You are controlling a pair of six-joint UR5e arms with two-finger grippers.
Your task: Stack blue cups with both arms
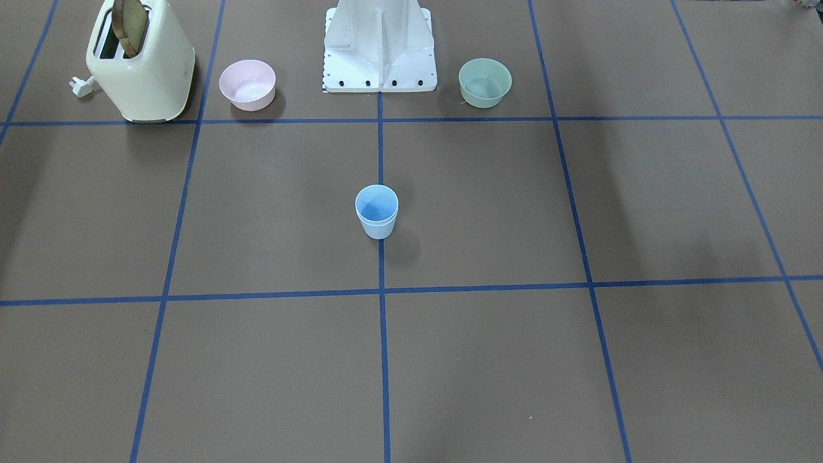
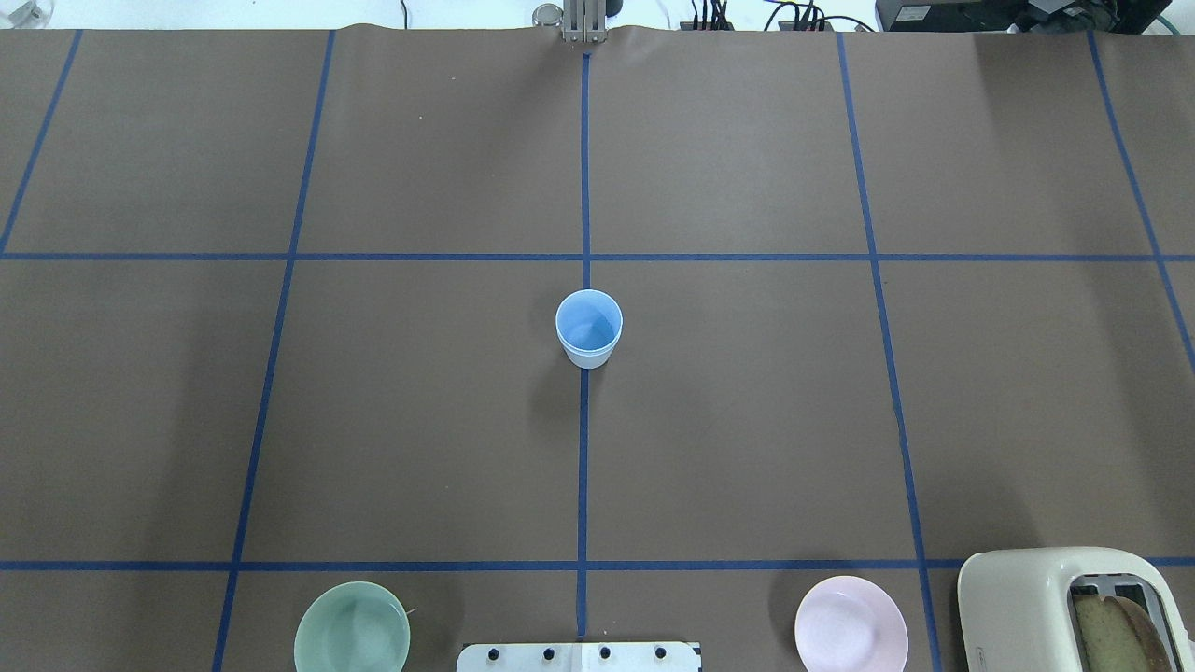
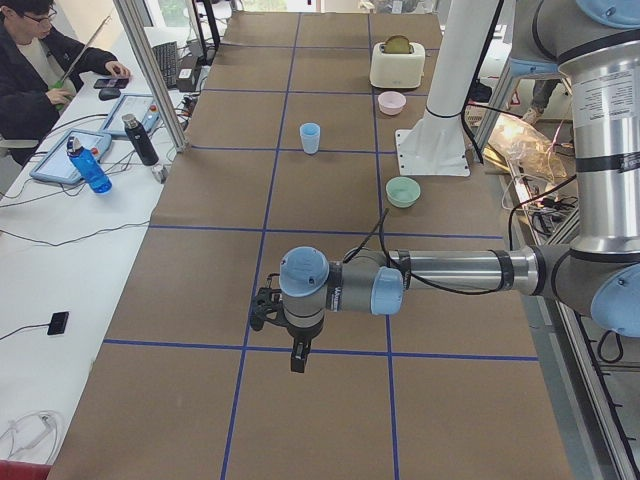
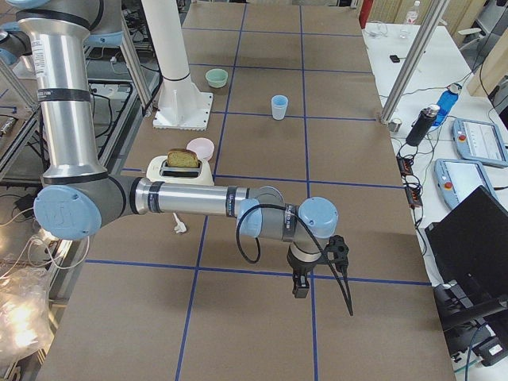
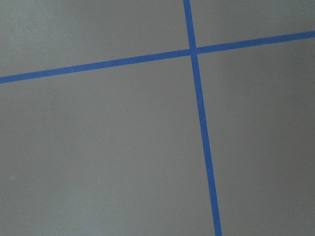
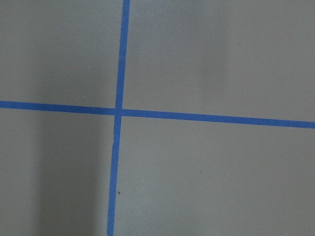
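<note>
**Cups nested at mid-desk, both arms out wide**

We open on the brown desk [image 2: 747,420], ruled into squares by blue tape. The left arm [image 3: 450,270] reaches out low across its end of the desk, and the right arm [image 4: 190,198] does the same at the other end, each well apart from the centre. Between them at the back edge stands the white base [image 1: 379,45].

Next we spot the cream toaster [image 1: 144,64] on the robot's right, a slice of toast [image 1: 128,26] poking out of a slot. Just beside it sits the pink bowl [image 1: 247,84], with the green bowl [image 1: 485,82] on the far side of the base.

The left gripper [image 3: 298,360] points straight down near a tape crossing, and so does the right gripper [image 4: 301,287]. We cannot tell whether either one is spread or pressed together.

And the blue cups [image 1: 377,215]: upright, one nested inside the other, two rims showing. They stand right on the centre tape line, touched by neither gripper.
</note>
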